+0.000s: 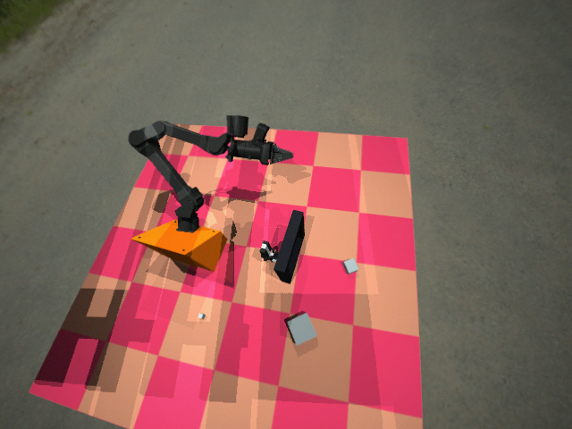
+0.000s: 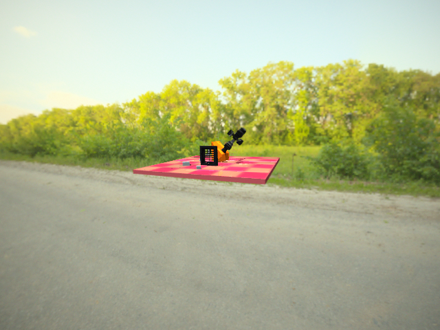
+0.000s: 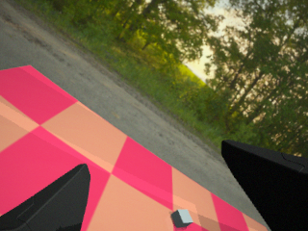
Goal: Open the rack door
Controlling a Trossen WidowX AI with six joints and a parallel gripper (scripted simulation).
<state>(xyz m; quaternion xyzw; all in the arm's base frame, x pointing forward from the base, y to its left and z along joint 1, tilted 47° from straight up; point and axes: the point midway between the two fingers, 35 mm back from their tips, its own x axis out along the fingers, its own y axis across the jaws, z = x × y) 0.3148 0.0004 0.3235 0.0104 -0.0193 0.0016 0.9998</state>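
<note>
End effector point(image 1: 282, 154) point(image 2: 243, 130) point(image 3: 157, 160) wide open, gripping nothing, aloft and well apart from the black frame point(image 1: 290, 249) point(image 2: 215, 156) standing upright on the table point(image 1: 332, 187) point(image 2: 245, 174) point(image 3: 82, 127); handle point(image 1: 265, 248) on the frame's robot-facing side (probably kept clear for approach), awaiting a squeeze.

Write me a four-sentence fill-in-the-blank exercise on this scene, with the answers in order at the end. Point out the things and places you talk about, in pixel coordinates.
1. The arm's angular mount point(image 1: 172, 238) point(image 2: 222, 155) is colored ____.
2. The gripper point(image 1: 291, 155) point(image 3: 157, 160) has its fingers spread, so its state is ____.
3. The tabletop point(image 1: 383, 239) point(image 2: 248, 174) has a checkered pattern of peach and ____.
4. The rack's frame point(image 1: 289, 247) point(image 2: 202, 156) is colored ____.

Missing words: orange; open; pink; black.
</note>
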